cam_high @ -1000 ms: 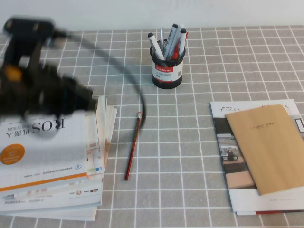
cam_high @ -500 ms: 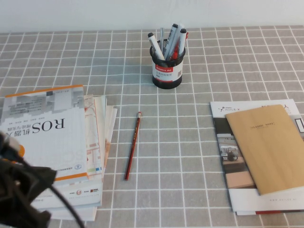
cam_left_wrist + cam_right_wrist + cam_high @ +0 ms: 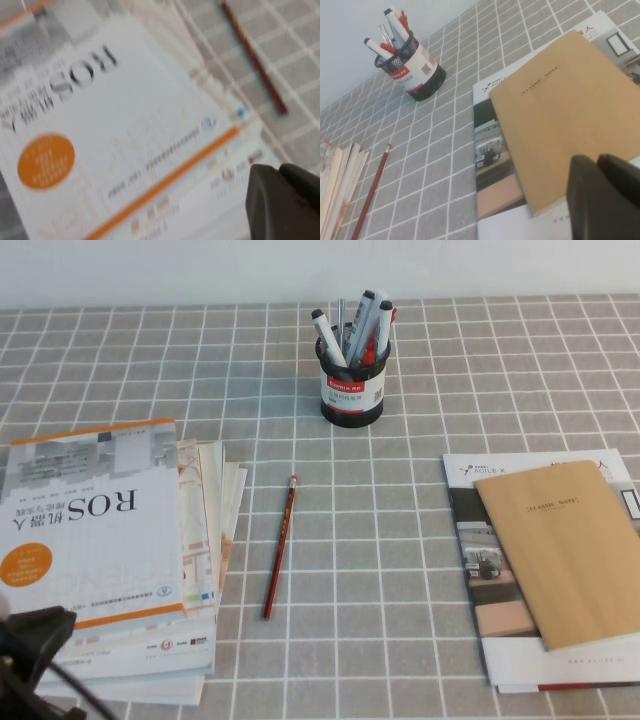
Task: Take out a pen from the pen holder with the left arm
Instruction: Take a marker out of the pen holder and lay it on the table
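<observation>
We see the fingers (image 3: 265, 200) of the left gripper (image 3: 279, 171) clenched on nothing, above the ROS book (image 3: 85, 530) at the near left of the desk (image 3: 420, 620). The right gripper (image 3: 597, 162), clenched too, hangs over the brown notebook (image 3: 565, 545). Pens (image 3: 368, 315) stand in the far pen holder (image 3: 353, 390); a red pencil (image 3: 281, 545) lies beside the book.

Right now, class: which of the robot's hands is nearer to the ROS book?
Left. The left hand hangs over the near edge of the ROS book; the right hand is far off to the right, above the tan notebook.

clear | tiles (image 3: 450, 370) around pen holder (image 3: 352, 390); obstacles | book stack (image 3: 95, 530) left; notebook (image 3: 570, 550) right
</observation>
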